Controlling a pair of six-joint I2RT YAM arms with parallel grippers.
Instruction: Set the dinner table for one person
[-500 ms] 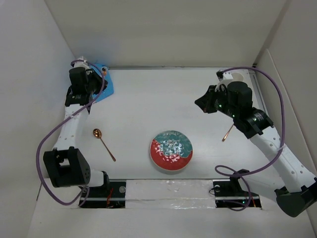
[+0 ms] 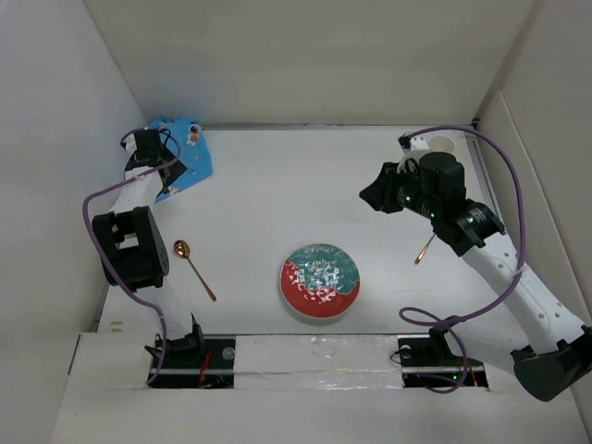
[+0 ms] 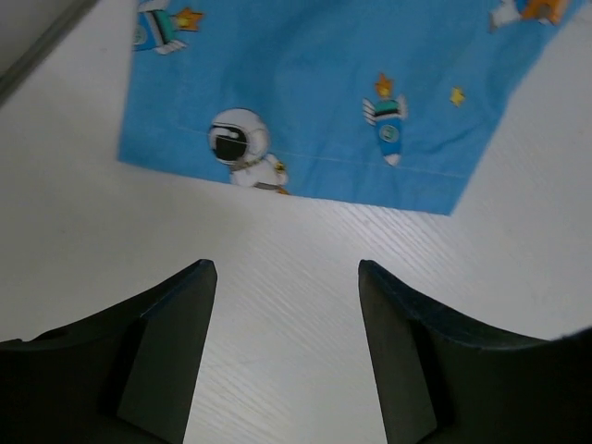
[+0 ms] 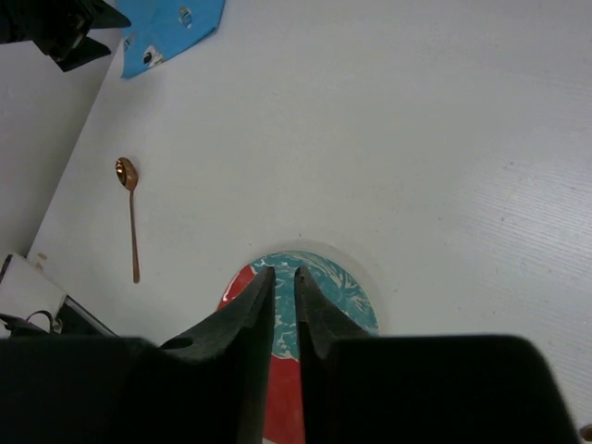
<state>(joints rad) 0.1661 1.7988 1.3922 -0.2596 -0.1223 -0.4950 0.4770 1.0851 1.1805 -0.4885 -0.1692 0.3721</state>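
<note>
Two risks: the left claw, spread wide just short of the blue mat at the far-left corner of the desk, could bunch it, and the barely parted, empty right claw could clip the plate.

The tabletop is plain white with a faint pale grain. The plate is part red, part teal, with mottled white swirls across its middle and a white rim. Left of the plate, the spoon is shiny copper. Right of the plate, a thin utensil shows the same copper. Far left of the plate and beyond it, the mat is bright blue, printed with white astronauts, small rockets and orange stars. The left arm and right arm are white with black joints and purple cables. The left tool and right tool are black.
</note>
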